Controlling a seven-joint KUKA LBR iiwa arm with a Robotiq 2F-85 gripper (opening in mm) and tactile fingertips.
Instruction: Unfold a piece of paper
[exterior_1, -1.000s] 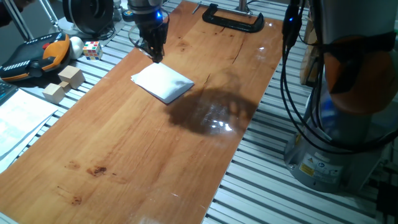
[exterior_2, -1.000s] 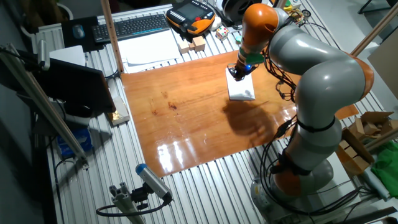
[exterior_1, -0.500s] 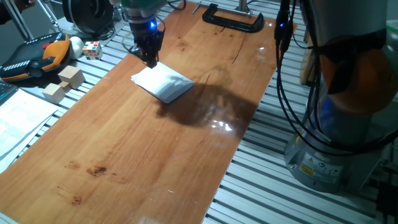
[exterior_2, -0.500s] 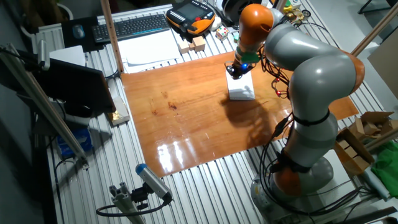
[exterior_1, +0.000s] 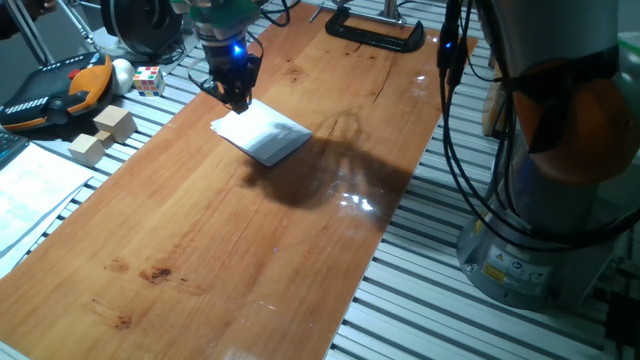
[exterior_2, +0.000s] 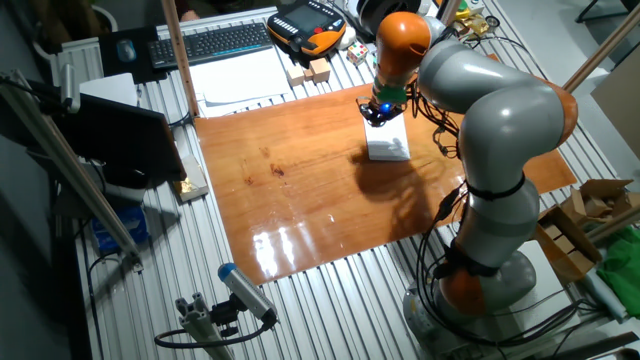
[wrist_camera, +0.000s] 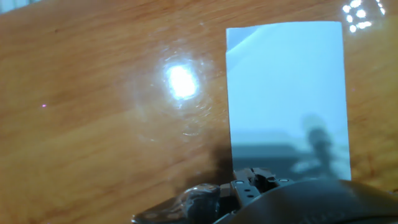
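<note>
The piece of paper is a plain white sheet lying folded and flat on the wooden table top. It also shows in the other fixed view and fills the right of the hand view. My gripper points down at the paper's far left corner, well above it, and it shows in the other fixed view too. Its fingers come together to one narrow tip and hold nothing. In the hand view only the dark hand body shows at the bottom, casting a shadow on the sheet.
Two tan wooden blocks, a colour cube and an orange-black pendant lie left of the board. Printed sheets lie at the left edge. A black clamp sits at the far end. The arm's base stands to the right.
My gripper has moved a little to the left along the paper's far edge, toward its corner. The paper has not moved and stays folded.
</note>
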